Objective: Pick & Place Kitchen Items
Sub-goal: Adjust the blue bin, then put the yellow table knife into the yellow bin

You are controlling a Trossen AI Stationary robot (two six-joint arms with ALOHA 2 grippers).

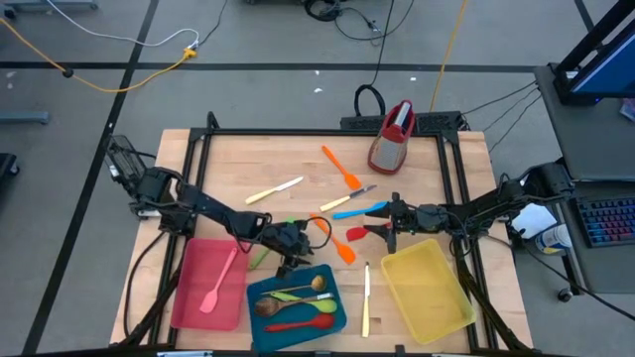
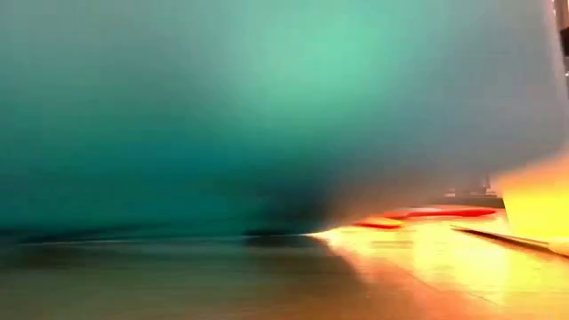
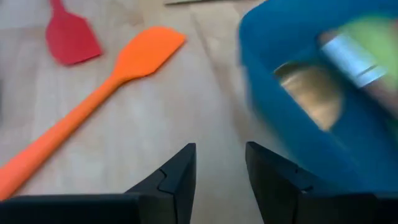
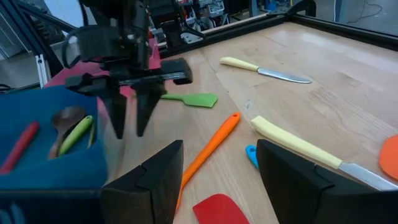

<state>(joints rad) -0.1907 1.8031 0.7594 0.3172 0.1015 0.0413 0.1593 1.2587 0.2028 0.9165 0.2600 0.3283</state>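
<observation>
My left gripper (image 1: 295,260) (image 3: 221,167) points down, open and empty, over bare table just by the far rim of the blue tray (image 1: 332,297) (image 3: 267,93), as the right wrist view (image 4: 130,121) also shows. The tray holds a brown spoon (image 1: 266,306), a green spoon (image 1: 298,293) and a red spoon (image 1: 298,323). A long orange spatula (image 1: 334,241) (image 3: 93,102) and a red spatula (image 1: 354,235) (image 3: 69,38) lie flat between the grippers. A green spatula (image 1: 262,255) (image 4: 193,98) lies beside the left gripper. My right gripper (image 1: 378,231) (image 4: 217,177) is open and empty, well above the red spatula.
A pink spatula (image 1: 218,282) lies in the red tray (image 1: 189,297). The yellow tray (image 1: 427,288) is at the near right, with a cream knife (image 1: 366,297) beside it. Farther off lie two knives (image 1: 275,190) (image 1: 347,198), a blue spatula (image 1: 363,210), another orange spatula (image 1: 340,167) and the grater (image 1: 393,137).
</observation>
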